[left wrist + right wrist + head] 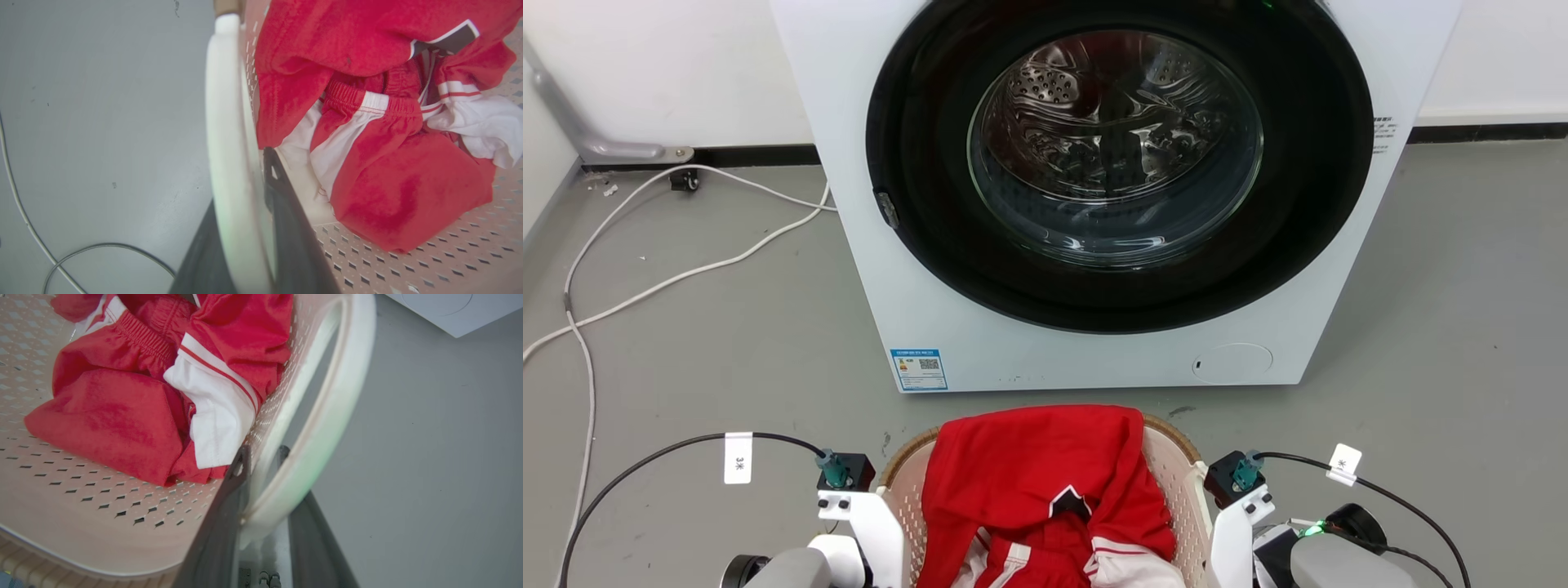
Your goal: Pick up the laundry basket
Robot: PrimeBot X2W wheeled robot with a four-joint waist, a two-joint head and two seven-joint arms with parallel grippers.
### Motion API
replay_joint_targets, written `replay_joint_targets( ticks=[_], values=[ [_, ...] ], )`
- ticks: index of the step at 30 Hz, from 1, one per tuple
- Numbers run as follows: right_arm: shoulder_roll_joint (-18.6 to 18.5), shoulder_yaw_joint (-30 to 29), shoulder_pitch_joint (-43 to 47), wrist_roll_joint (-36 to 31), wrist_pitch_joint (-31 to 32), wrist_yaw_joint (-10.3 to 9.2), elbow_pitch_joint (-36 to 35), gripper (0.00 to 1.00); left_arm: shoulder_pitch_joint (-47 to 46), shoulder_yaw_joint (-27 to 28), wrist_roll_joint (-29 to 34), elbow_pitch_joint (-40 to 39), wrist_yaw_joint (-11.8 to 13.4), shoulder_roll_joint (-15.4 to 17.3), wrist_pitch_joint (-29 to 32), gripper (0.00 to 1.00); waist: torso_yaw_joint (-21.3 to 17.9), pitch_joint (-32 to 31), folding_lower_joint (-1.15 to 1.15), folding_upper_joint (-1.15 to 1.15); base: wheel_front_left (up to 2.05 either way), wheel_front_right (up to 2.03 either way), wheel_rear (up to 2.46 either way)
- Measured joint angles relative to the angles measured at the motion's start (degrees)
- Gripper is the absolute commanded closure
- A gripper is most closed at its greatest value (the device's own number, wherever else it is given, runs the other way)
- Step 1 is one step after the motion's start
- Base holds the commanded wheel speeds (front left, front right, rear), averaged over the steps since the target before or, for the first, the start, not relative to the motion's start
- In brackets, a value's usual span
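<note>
Slippage is looming: the laundry basket [1180, 482] is sitting before the washing machine [1094, 351], the left gripper [241, 179] pinching its left handle [224, 102] between its jaws, the right gripper [261, 455] pinching the right handle [339, 388] likewise; uneven lifting would be tilting it, spilling red sportswear [1029, 465].

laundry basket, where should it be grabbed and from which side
Take the laundry basket by its two white side handles, the left handle and the right handle, one gripper at each outer side. The handles stand off the perforated wall as loops, so fingers can straddle them, as the left gripper and right gripper do. Red clothes crowd the middle.
</note>
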Motion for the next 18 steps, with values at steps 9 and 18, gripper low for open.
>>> replay_joint_targets(
  ticks=[9,18],
  values=[
    [-0.22,2.55,-0.06,2.78,1.15,0.00,0.40,1.00,-0.01,-3.31,-3.33,0.63,0.00,0.00,0.65,1.00,0.12,-1.02,0.01,0.00,0.00,0.00,0.00],
    [-0.51,4.20,-0.08,4.44,1.32,0.01,0.46,1.00,-0.01,-5.99,-5.95,1.26,0.00,0.01,0.66,1.00,-0.34,-1.83,0.01,0.00,0.00,0.00,0.00]
  ],
)
